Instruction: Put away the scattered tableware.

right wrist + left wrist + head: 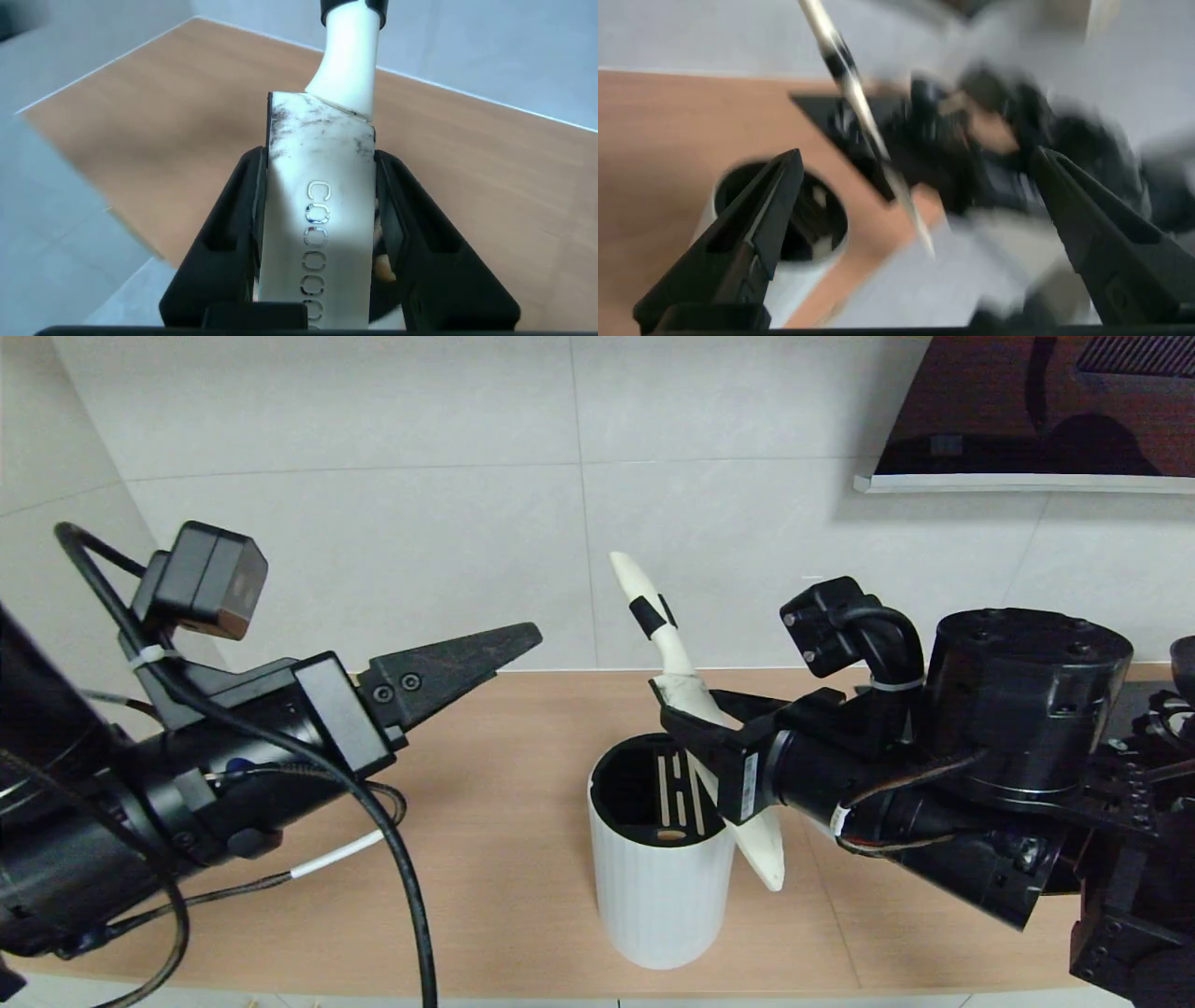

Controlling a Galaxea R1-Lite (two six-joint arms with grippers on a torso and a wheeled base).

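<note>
Spatula [674, 658] first, from the head view: it is clamped in the right gripper [695, 719] where handle meets blade, above and just right of the white holder [658, 896] on the counter [485, 859]. Its long axis is steeply tilted. The handle points up and slightly left toward the far wall, and the blade's end hangs down on the right, outside the holder's rim. I judge the holder's mouth lies left of and above that end, so the right arm is the one placed to drop it in. The left gripper [523, 639] hovers well to the left. In the left wrist view, that gripper [915, 163] is spread wide and empty, and the spatula [854, 89] slants above the holder [724, 187]. In the right wrist view, the right gripper [322, 215] is clenched on the blade of the spatula [322, 177], with the handle running away over the counter [467, 187].
</note>
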